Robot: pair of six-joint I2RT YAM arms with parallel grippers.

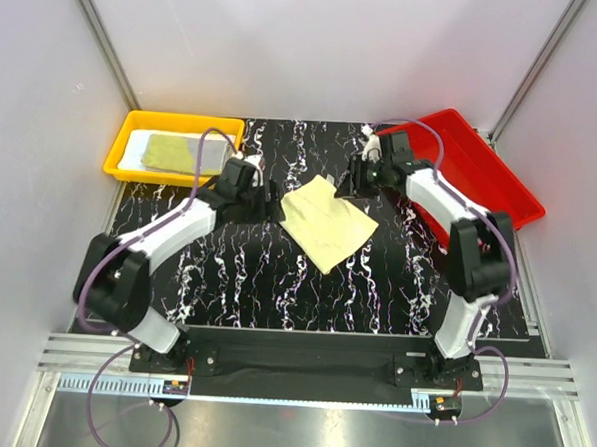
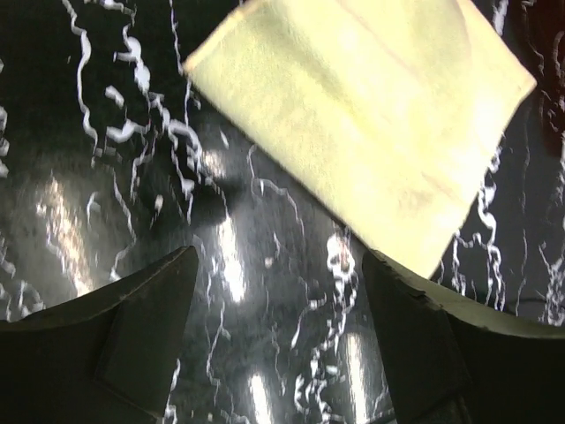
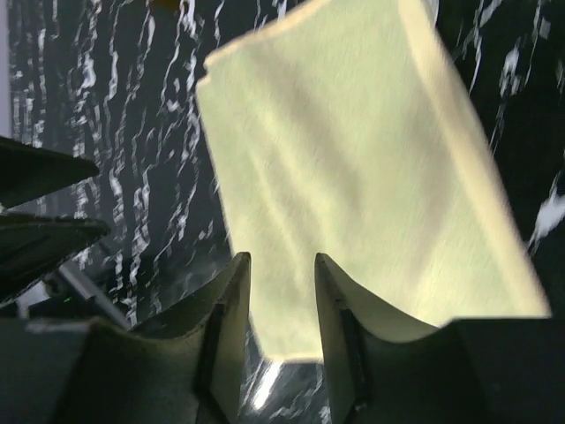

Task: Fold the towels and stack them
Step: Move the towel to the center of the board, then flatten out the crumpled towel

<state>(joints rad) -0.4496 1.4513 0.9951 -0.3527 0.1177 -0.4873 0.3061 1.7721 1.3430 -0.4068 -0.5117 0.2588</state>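
Near the middle of the table (image 1: 275, 282), the folded yellow towel (image 1: 329, 223) lay flat. My left gripper (image 2: 281, 261) gaped wide beside its left corner. My right gripper (image 3: 282, 261) hung parted over its far edge, and both were empty.

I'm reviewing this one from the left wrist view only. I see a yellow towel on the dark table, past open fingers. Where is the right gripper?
Observer: The right gripper hangs at the yellow towel's far corner, jaws apart, nothing clamped.
Operator: Any towels stacked already?
Observer: Yes. An olive-green towel lies folded on a paler cloth in the yellow tray at the far left.
Operator: Any other container?
Observer: A red tray sits askew at the far right.
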